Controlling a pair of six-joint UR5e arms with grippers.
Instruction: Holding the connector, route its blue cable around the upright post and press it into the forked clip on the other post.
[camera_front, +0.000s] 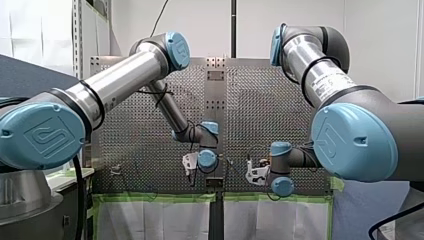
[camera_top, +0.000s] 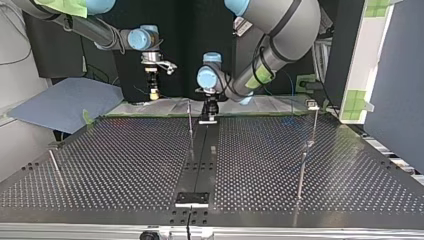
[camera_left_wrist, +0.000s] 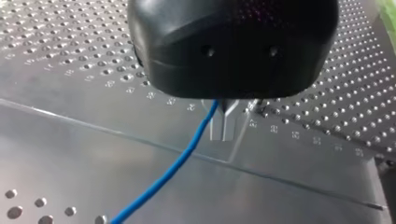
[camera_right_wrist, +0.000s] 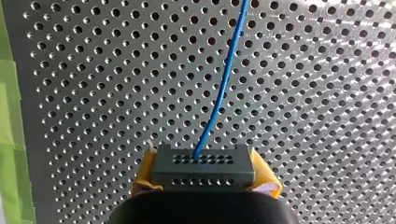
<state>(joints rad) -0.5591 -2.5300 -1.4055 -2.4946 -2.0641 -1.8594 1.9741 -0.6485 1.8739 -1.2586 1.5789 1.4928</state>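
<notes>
My right gripper is shut on a dark grey connector, with yellow pads on both its sides. The blue cable leaves the connector's face and runs away over the perforated plate. In the left wrist view the blue cable rises from the plate to the metal fingers of my left gripper, which are shut on it. In the top view my left gripper hangs low at the table's far middle, just beside a thin upright post. My right gripper is further to that view's left.
More thin posts stand on the perforated table: one with a small head at the top view's right, one nearer, and one at the left. A dark strip runs down the table's middle. A blue sheet lies at the far left.
</notes>
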